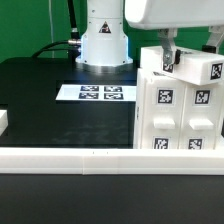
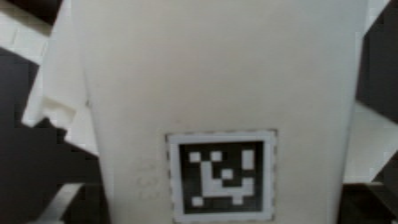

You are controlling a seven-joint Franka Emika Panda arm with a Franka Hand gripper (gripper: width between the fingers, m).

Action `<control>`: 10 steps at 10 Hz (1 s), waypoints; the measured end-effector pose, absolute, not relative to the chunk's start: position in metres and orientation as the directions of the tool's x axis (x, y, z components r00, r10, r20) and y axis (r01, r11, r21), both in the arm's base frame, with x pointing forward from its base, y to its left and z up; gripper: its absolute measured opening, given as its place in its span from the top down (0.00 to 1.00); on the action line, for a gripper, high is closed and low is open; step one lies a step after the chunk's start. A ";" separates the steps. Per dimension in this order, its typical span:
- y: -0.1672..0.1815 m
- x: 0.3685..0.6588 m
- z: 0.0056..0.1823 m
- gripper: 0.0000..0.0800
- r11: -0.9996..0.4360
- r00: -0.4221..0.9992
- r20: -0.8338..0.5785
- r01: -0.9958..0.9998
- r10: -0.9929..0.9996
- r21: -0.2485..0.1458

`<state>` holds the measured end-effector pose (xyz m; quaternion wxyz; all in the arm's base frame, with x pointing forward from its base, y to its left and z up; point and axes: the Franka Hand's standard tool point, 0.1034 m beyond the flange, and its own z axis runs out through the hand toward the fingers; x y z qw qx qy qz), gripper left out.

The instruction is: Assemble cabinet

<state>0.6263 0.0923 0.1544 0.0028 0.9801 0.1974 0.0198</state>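
Observation:
The cabinet (image 1: 180, 110) is a large white box with several black-and-white tags. It stands upright at the exterior view's right, behind the white front rail. My gripper (image 1: 192, 62) comes down from above, with one finger on each side of the cabinet's tagged top part, and is shut on it. In the wrist view the top part's white face (image 2: 205, 90) with one tag (image 2: 222, 172) fills most of the picture and runs away from the camera. My fingertips are barely seen there.
The marker board (image 1: 100, 93) lies flat on the black table in front of the robot base (image 1: 103, 40). A long white rail (image 1: 80, 157) runs along the front. A small white piece (image 1: 3, 121) sits at the exterior view's left edge.

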 end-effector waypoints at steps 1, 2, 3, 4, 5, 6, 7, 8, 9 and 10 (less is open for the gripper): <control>0.091 0.626 0.154 0.30 -0.945 0.944 0.038 0.328 0.328 0.012; 0.091 0.626 0.154 0.30 -0.954 0.954 0.039 0.298 0.299 0.011; 0.089 0.628 0.155 0.30 -0.981 0.980 0.047 0.194 0.195 0.008; 0.087 0.629 0.154 0.30 -0.995 0.993 0.058 0.103 0.103 0.005; 0.086 0.630 0.154 0.30 -0.999 0.997 0.071 0.044 0.044 0.002; 0.085 0.631 0.154 0.30 -1.000 0.996 0.085 -0.004 -0.004 -0.002; 0.084 0.632 0.154 0.30 -0.996 0.992 0.088 -0.090 -0.091 -0.009; 0.083 0.632 0.154 0.30 -0.983 0.979 0.089 -0.184 -0.185 -0.017; 0.082 0.633 0.155 0.30 -0.962 0.958 0.091 -0.272 -0.273 -0.025; 0.081 0.633 0.155 0.30 -0.935 0.930 0.092 -0.354 -0.356 -0.034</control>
